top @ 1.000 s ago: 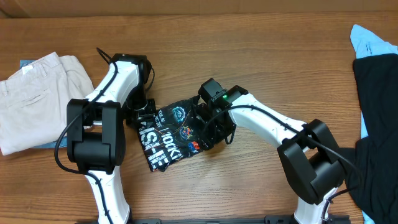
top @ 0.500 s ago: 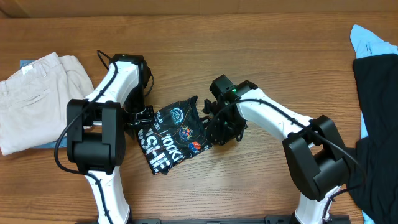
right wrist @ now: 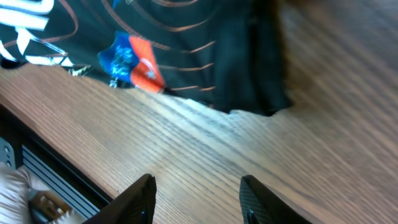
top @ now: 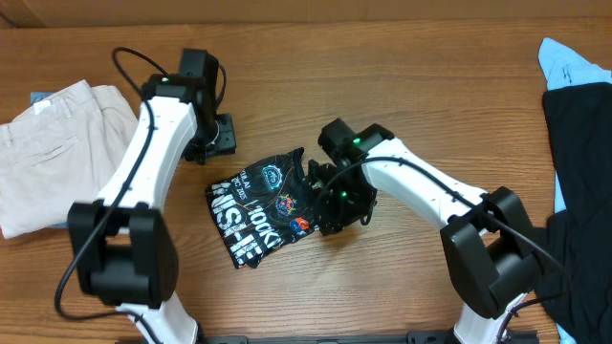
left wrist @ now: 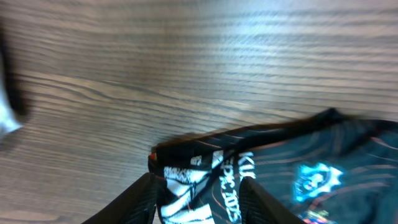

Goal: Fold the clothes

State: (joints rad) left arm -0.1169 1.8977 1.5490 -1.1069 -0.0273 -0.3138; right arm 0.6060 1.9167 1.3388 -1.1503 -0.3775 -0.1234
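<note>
You have the black garment [top: 263, 205] lying as a small folded bundle on the table [top: 411, 86], between your two arms; treat it as thin, light and floppy, judging by its soft wrinkles and flat-sagging edges; it offers no stiffness to push against, and the smooth sports cloth probably slides on the wood and on itself. Your left gripper [top: 222, 137] hangs just beyond the upper-left corner, fingers apart, holding nothing; your right gripper [right wrist: 198, 193] sits just off the right edge, also spread, only bare wood between its fingers. Take hold at a corner or along a folded edge, pinching all layers together; a grab in the middle would likely bunch it and spoil the fold.
</note>
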